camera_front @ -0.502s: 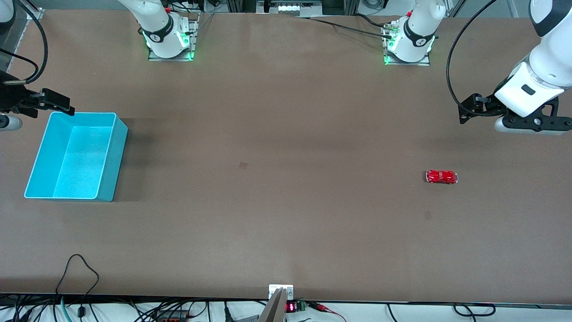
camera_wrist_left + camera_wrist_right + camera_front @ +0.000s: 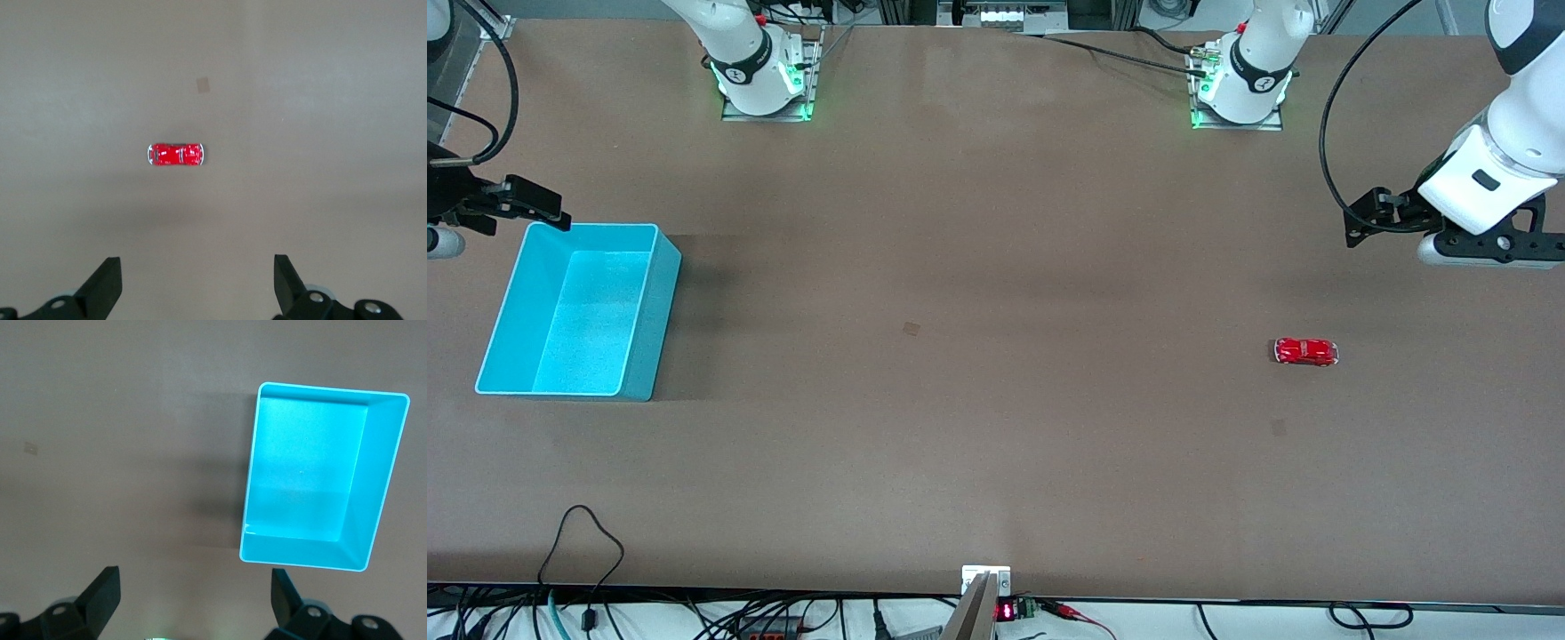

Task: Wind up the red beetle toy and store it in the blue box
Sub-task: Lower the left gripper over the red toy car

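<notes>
The red beetle toy [image 2: 1305, 351] lies alone on the brown table toward the left arm's end; it also shows in the left wrist view [image 2: 175, 155]. My left gripper [image 2: 1489, 251] hangs open and empty in the air over bare table, apart from the toy; its jaws [image 2: 197, 277] stand wide. The blue box [image 2: 654, 329] stands empty at the right arm's end and shows in the right wrist view [image 2: 375, 480]. My right gripper [image 2: 438, 240] hangs open and empty over the table beside the box's corner, jaws [image 2: 193, 593] wide.
Two small tape patches mark the table, one near the middle [image 2: 911, 329] and one nearer the front camera than the toy [image 2: 1279, 428]. The arm bases [image 2: 765, 84] [image 2: 1240, 89] stand at the table's back edge. A black cable [image 2: 587, 533] loops at the front edge.
Both arms have shifted very slightly outward in the front view. The toy and the box have not moved.
</notes>
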Motion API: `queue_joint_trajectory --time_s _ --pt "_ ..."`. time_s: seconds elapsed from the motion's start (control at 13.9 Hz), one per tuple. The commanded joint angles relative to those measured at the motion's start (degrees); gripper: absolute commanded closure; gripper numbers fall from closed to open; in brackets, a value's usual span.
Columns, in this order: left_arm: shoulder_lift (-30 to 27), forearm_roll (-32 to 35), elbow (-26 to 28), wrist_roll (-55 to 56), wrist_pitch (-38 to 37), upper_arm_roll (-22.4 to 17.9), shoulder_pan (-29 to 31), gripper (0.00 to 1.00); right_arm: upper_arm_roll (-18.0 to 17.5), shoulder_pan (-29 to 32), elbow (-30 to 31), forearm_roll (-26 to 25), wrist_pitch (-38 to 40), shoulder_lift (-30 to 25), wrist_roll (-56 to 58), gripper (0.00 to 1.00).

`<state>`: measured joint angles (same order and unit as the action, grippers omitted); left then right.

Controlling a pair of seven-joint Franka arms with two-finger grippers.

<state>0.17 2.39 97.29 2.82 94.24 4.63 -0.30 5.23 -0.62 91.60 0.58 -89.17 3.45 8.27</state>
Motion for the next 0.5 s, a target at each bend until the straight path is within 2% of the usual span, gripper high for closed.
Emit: queue_joint_trajectory --time_s 0.0,0.14,0.36,0.43 --pt "2.89 0.34 -1.75 -1.15 -6.84 0.11 -0.05 0.00 -0.22 0.27 -0.99 -0.75 2.50 1.90 0.87 0.00" --pt "4.30 0.25 -1.66 -1.33 -17.28 0.11 -0.40 0.00 -0.14 0.18 -0.90 -0.93 5.57 3.23 0.87 0.00" --pt "4.75 0.60 -0.70 -3.94 -19.09 0.12 -0.23 0.00 0.04 1.06 -0.64 -0.67 10.67 4.46 0.00 0.00" --pt "4.83 0.95 -0.09 -9.71 -18.74 0.11 0.12 0.00 0.22 1.76 -0.64 -0.41 11.47 5.07 0.51 0.00"
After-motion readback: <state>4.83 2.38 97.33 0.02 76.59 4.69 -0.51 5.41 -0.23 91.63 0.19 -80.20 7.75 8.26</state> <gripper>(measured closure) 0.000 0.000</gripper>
